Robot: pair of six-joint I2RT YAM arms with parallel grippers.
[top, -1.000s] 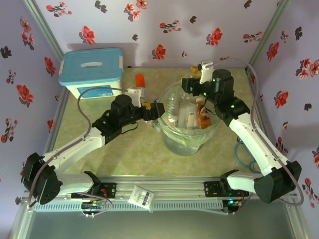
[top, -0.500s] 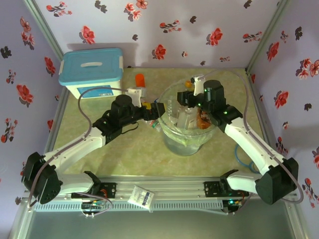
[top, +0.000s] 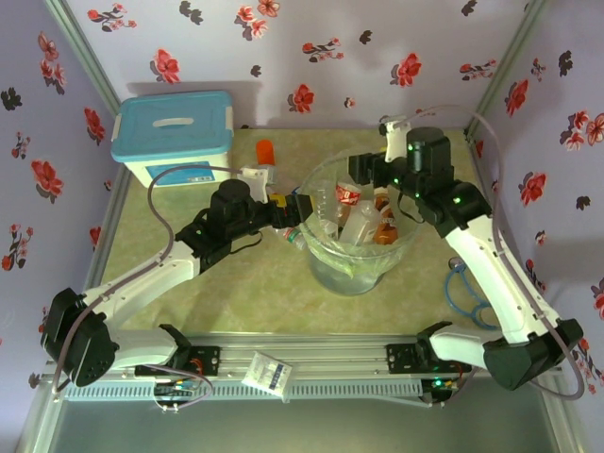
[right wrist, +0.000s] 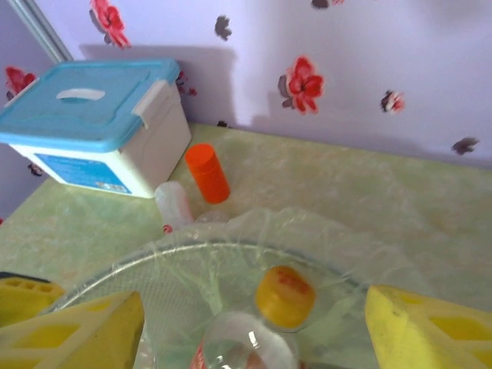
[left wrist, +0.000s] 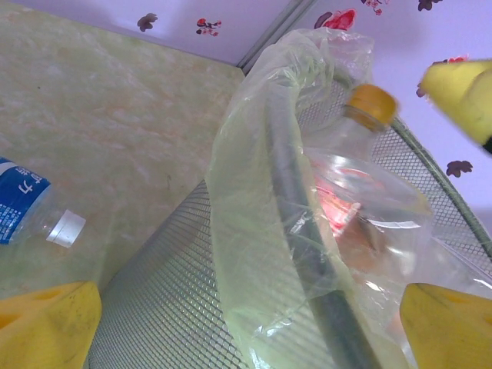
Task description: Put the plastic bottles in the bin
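Several plastic bottles piled inside bin.

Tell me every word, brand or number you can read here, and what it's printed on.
Nothing here reads with certainty.
Blue-labelled bottle lying on the table: white characters, cut off and blurred.
Blue sticker on the white box: too blurred to read.
Orange-labelled bottle in the bin: print too small.
White packet on the front rail: blue print, too small.

the blue-labelled bottle is cut off by the left edge.
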